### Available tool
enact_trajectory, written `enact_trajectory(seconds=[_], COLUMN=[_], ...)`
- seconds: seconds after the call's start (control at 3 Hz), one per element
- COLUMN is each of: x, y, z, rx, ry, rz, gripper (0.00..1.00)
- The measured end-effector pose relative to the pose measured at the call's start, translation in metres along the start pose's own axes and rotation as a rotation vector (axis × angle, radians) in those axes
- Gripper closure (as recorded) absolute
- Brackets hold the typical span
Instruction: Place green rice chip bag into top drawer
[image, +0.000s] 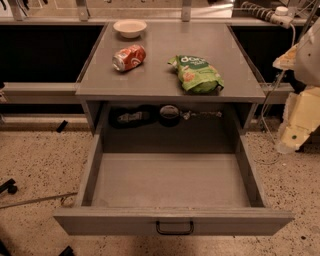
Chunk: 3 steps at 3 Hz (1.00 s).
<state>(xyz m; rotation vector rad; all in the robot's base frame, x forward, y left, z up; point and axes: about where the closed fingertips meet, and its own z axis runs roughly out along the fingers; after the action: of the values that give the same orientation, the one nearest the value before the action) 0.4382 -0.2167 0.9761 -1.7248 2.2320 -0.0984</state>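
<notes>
The green rice chip bag (196, 74) lies flat on the grey table top, right of centre, with its white lettering facing up. The top drawer (172, 227) is pulled fully open below the table top. Its front panel with the black handle (174, 228) is nearest the camera, and its inside is empty at the front, with dark objects at the shaded back. My gripper (300, 117) hangs as a cream-coloured shape at the right edge of the view. It is beside the table's right side, well apart from the bag, with nothing seen in it.
A red-orange soda can (129, 58) lies on its side at the table's left. A white bowl (130, 28) stands at the back. Dark objects (150, 116) sit inside the drawer, at its shaded back. Cables (267, 120) hang at the right, over speckled floor.
</notes>
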Motion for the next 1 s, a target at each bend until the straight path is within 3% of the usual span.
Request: enact_trajectory(seconds=[0.33, 0.67, 1.0], x=[-0.001, -0.002, -0.005], y=[-0.002, -0.035, -0.102], z=[-0.001, 0.011, 0.032], rx=[0.012, 0.015, 0.045], ry=[0.002, -0.039, -0.073], rz=[0.000, 0.068, 0.150], gripper=[0.00, 0.00, 0.00])
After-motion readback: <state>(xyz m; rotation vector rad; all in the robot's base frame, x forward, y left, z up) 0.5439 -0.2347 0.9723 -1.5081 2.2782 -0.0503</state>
